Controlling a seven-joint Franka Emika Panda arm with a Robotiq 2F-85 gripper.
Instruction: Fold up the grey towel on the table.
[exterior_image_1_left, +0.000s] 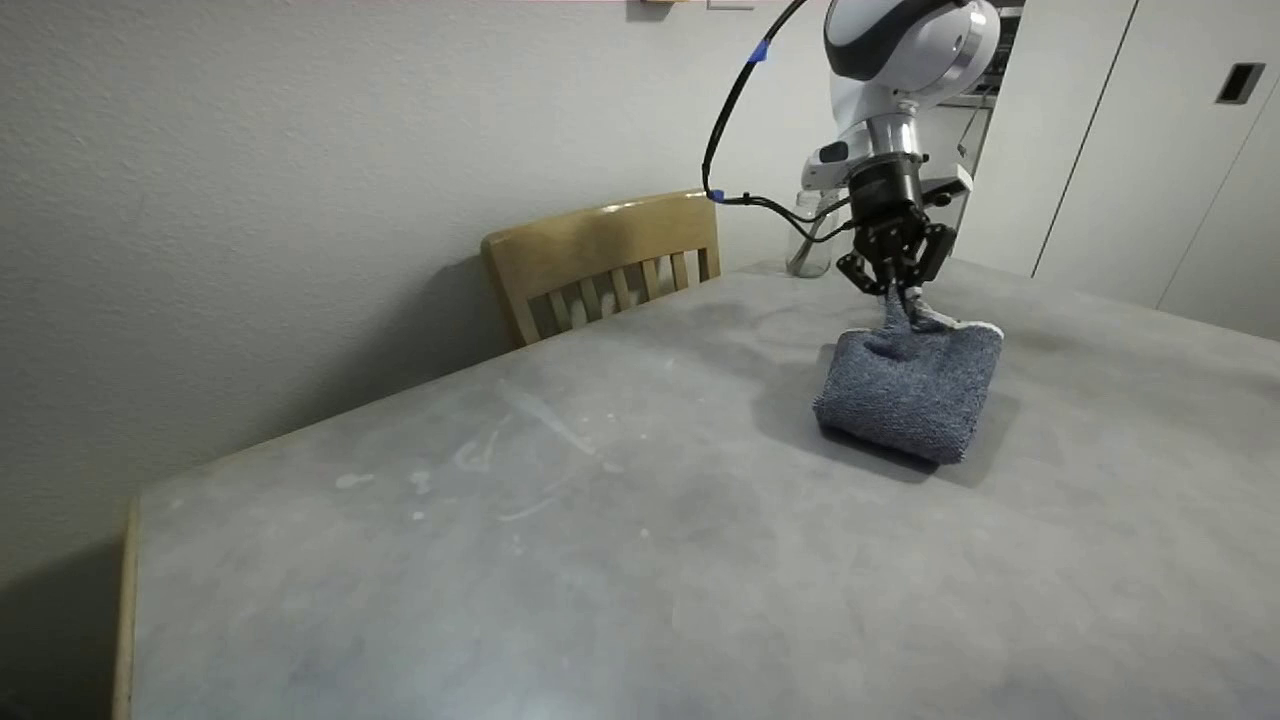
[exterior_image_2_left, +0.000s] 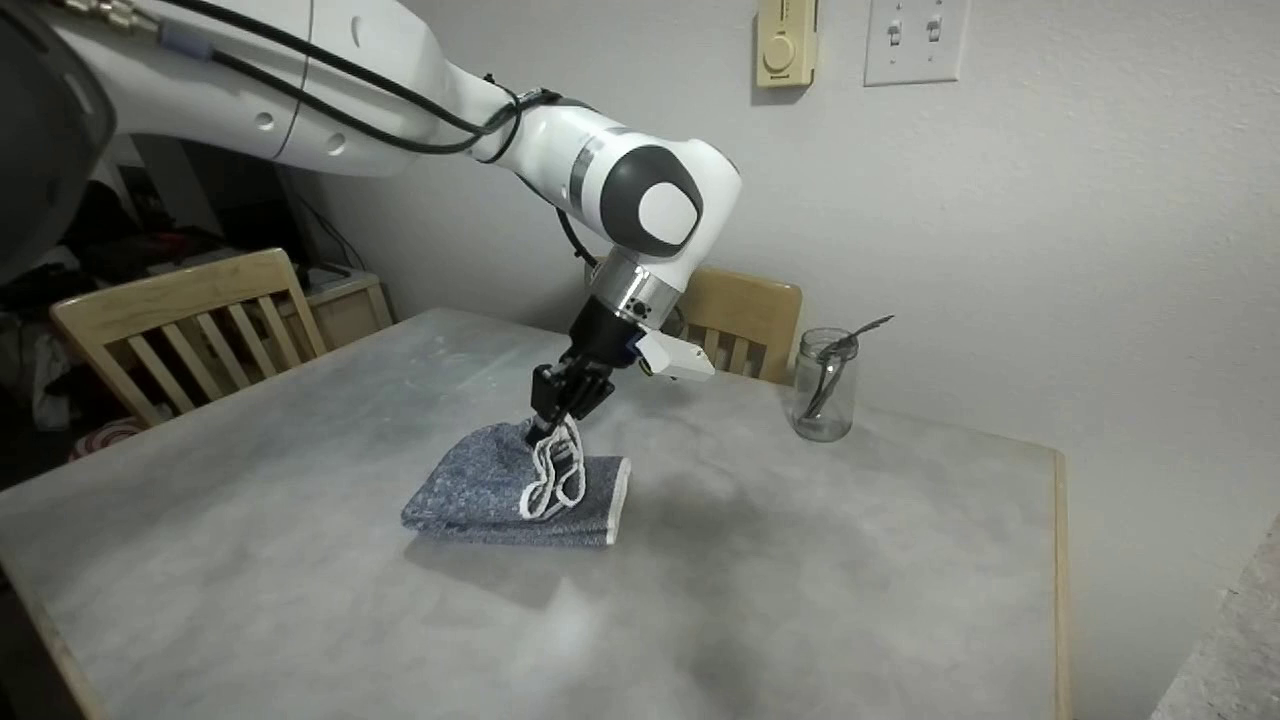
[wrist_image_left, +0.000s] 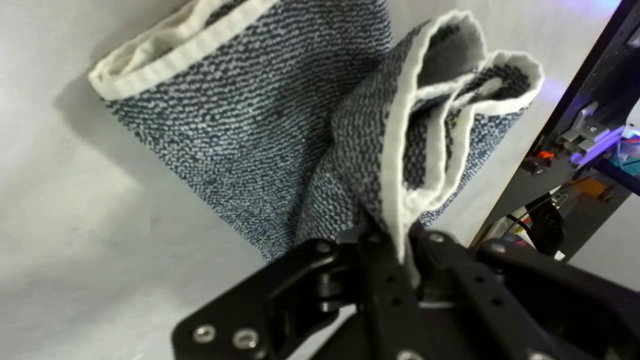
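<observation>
I'd take this for a home, a dining corner by the look of it: slatted wooden chairs (exterior_image_2_left: 180, 298) stand at two edges of a broad grey table (exterior_image_2_left: 860, 580), and a clear glass jar (exterior_image_2_left: 822, 408) sits near the surface's wall-side edge. The textured wall (exterior_image_2_left: 1050, 250) there carries a beige dial box (exterior_image_2_left: 786, 42) like a thermostat and a double light switch (exterior_image_2_left: 914, 42). Beyond an edge of the surface, pale panels (exterior_image_1_left: 1150, 170) with a recessed pull (exterior_image_1_left: 1240, 83) look like closet doors.

Pale grey table (exterior_image_2_left: 850, 580), folded grey towel (exterior_image_2_left: 488, 485), glass jar (exterior_image_2_left: 828, 402)
</observation>
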